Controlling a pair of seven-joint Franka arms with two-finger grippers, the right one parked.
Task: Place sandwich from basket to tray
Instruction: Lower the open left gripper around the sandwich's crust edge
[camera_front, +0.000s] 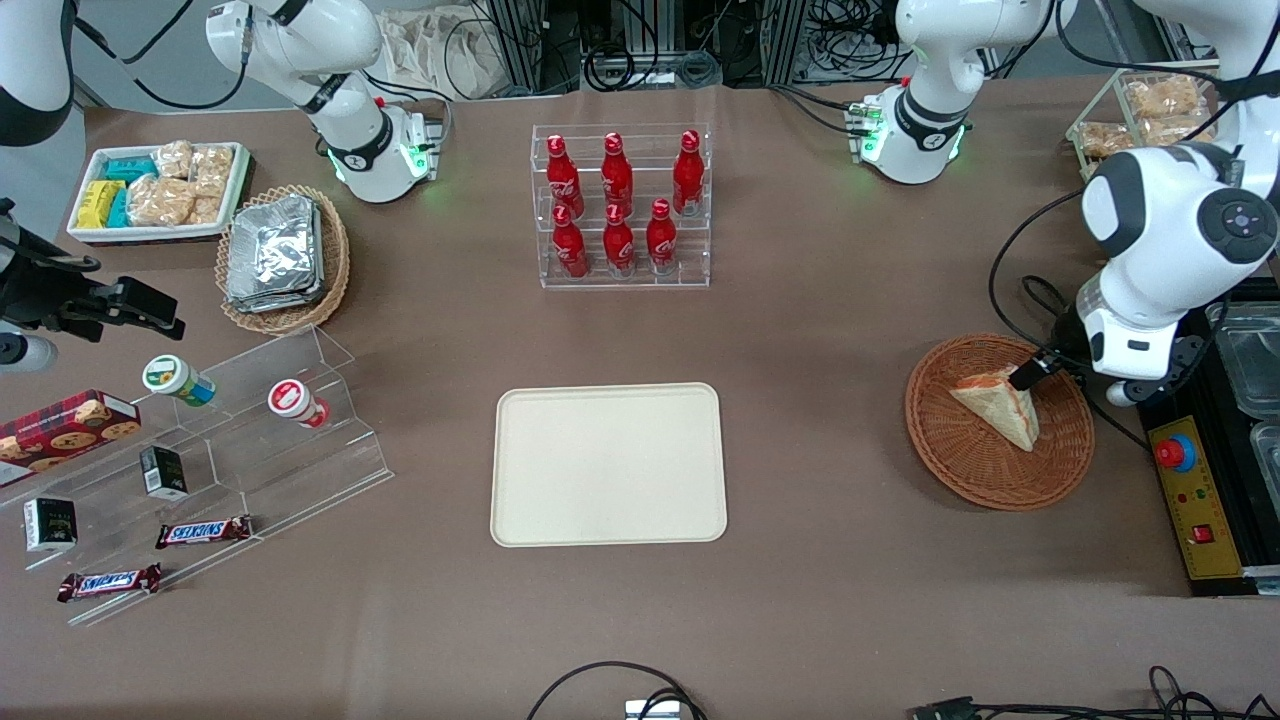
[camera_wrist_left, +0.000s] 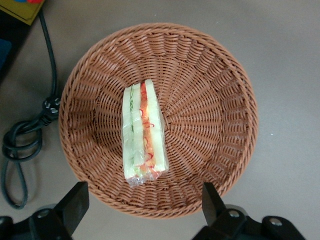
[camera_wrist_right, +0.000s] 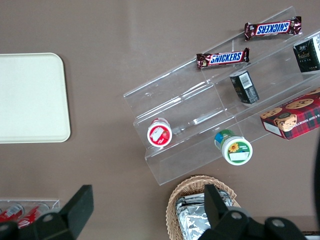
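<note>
The sandwich (camera_front: 1000, 405), a wrapped pale bread wedge with red and green filling stripes (camera_wrist_left: 142, 132), lies in the round reddish-brown wicker basket (camera_front: 960, 470) toward the working arm's end of the table. My gripper (camera_front: 1035, 378) hangs well above the basket's rim, at the sandwich's edge farther from the front camera. In the left wrist view the gripper (camera_wrist_left: 144, 205) is open, its black fingers (camera_wrist_left: 75, 202) spread wide over the basket (camera_wrist_left: 210, 115) rim with nothing between them. The cream tray (camera_front: 607, 465) lies bare at the table's middle.
A control box with a red button (camera_front: 1195, 490) and a coiled black cable (camera_wrist_left: 20, 140) sit beside the basket. A rack of red bottles (camera_front: 622, 205) stands farther from the front camera than the tray. An acrylic snack shelf (camera_front: 220, 440) lies toward the parked arm's end.
</note>
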